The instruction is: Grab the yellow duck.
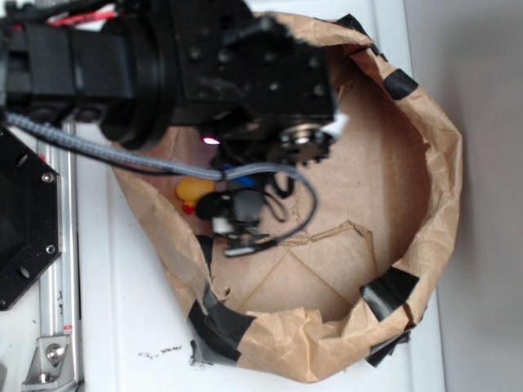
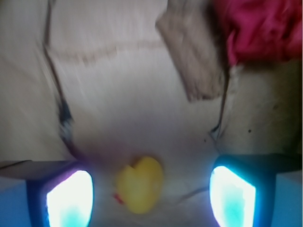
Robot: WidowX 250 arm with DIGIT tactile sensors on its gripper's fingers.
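Observation:
The yellow duck (image 2: 140, 184) lies on the brown paper floor, blurred, with a speck of red beak at its left. It sits between the two glowing fingertips (image 2: 71, 201) of my gripper (image 2: 150, 198), a little left of centre, touching neither. The jaws stand wide apart, so the gripper is open. In the exterior view the yellow duck (image 1: 193, 190) peeks out at the left inside the paper nest, right beside the black gripper (image 1: 239, 220), which leaves most of it in plain view.
A crumpled red wad (image 2: 260, 28) lies at the far right of the wrist view. The crumpled brown paper wall (image 1: 433, 188) with black tape patches rings the floor. A grey cable (image 1: 278, 175) loops under the arm. A metal rail (image 1: 57, 245) runs along the left.

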